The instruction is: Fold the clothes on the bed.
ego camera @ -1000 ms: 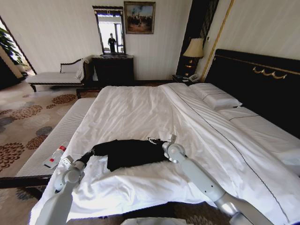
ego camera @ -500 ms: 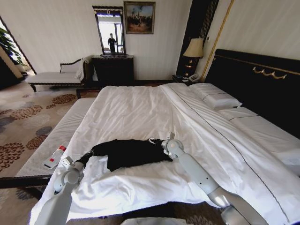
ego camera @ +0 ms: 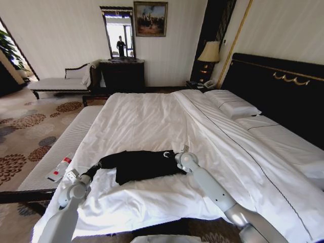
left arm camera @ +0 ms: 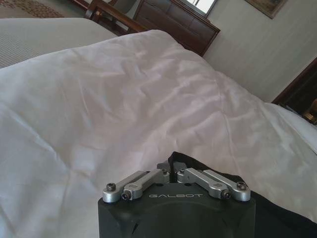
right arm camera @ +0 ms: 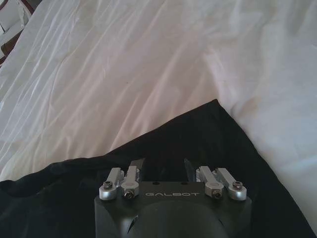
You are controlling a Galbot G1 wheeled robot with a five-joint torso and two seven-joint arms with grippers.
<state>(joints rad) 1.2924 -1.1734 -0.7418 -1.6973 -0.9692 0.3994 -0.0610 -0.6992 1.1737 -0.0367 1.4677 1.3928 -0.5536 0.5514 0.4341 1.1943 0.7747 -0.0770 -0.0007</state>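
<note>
**Both grippers at the shirt's ends, one gripping, one spread**

The black T-shirt (ego camera: 139,164) lies partly bunched on the white duvet of the bed (ego camera: 152,121), near the foot-side edge closest to the robot and far from the pillows. It takes up only a small patch of the bed.

The left gripper (left arm camera: 174,174) is at the shirt's left end; in the left wrist view its fingers are drawn together with a fold of black cloth pinched between them, so it is closed on the shirt. The right gripper (right arm camera: 163,168) sits over the shirt's right end, low above the fabric. In the right wrist view its fingers stand apart with dark cloth lying beneath and between them; it grips nothing that I can see.

Judged from this, the step in hand is taking hold of the two ends of the garment ahead of a fold. The shirt is not yet flat or squared, so the task looks to be at an early stage.

The next move calls for the right gripper to settle onto the cloth and pinch a single edge rather than a thick bunch, without catching the duvet beneath. Both ends would then need even tension.

No container is in play; a small bottle (ego camera: 61,167) lies on the ribbed bench (ego camera: 66,144) beside the bed
</note>
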